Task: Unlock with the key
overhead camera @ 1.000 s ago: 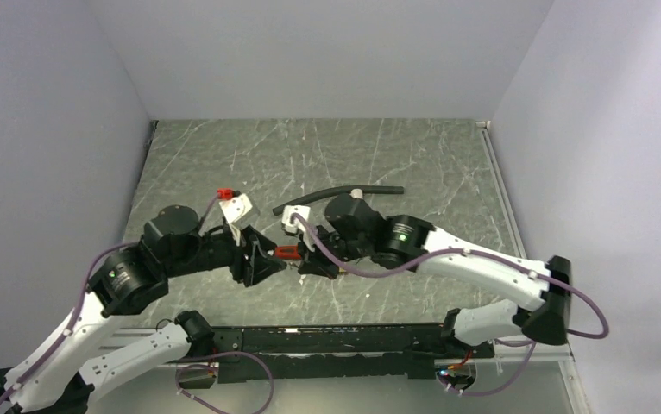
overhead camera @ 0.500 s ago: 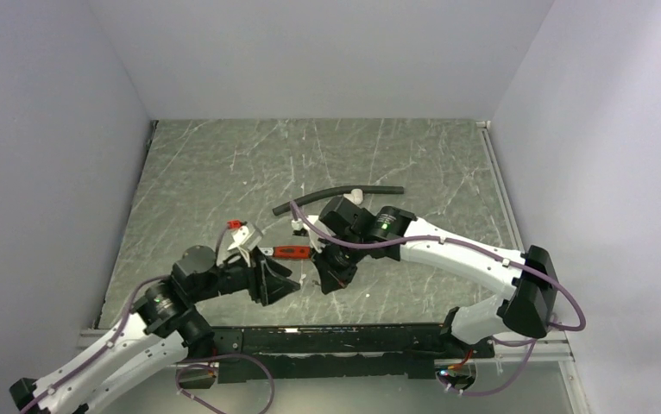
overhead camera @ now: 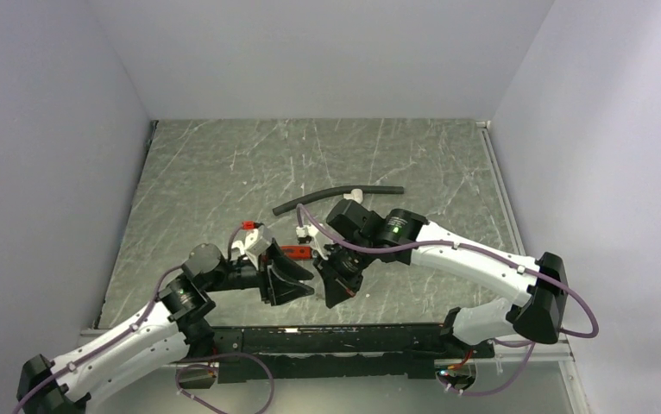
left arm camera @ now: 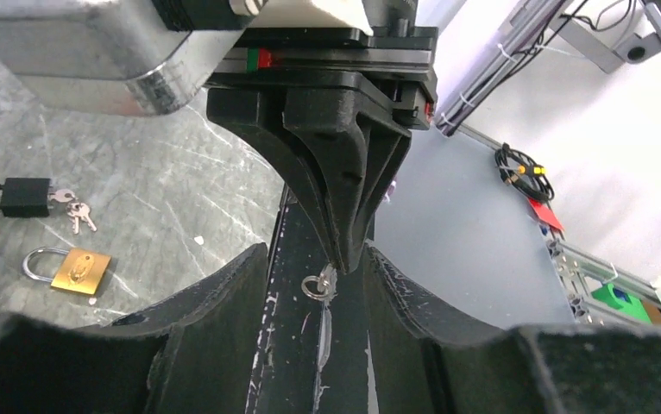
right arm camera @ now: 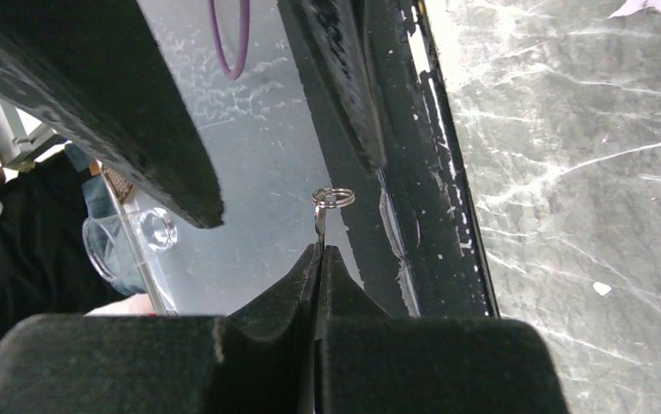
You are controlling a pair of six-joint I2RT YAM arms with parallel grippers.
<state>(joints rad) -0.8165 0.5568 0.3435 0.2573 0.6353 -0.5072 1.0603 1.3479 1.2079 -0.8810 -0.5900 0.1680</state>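
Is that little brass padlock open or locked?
Looks shut: in the left wrist view the brass padlock lies flat, both shackle ends seated in its body.

you had the key [right arm camera: 319, 226], a tiny thin silvery-grey sliver of metal, pinched by one end between the closed tips of the right gripper [right arm camera: 319, 252]. from the right wrist it stood out toward 12 o'clock, its small wire ring at the free end leaning to 1 o'clock. from the left wrist it hung toward 6 o'clock, ring lowest, between the parted fingers of the left gripper [left arm camera: 311, 255], touching neither.
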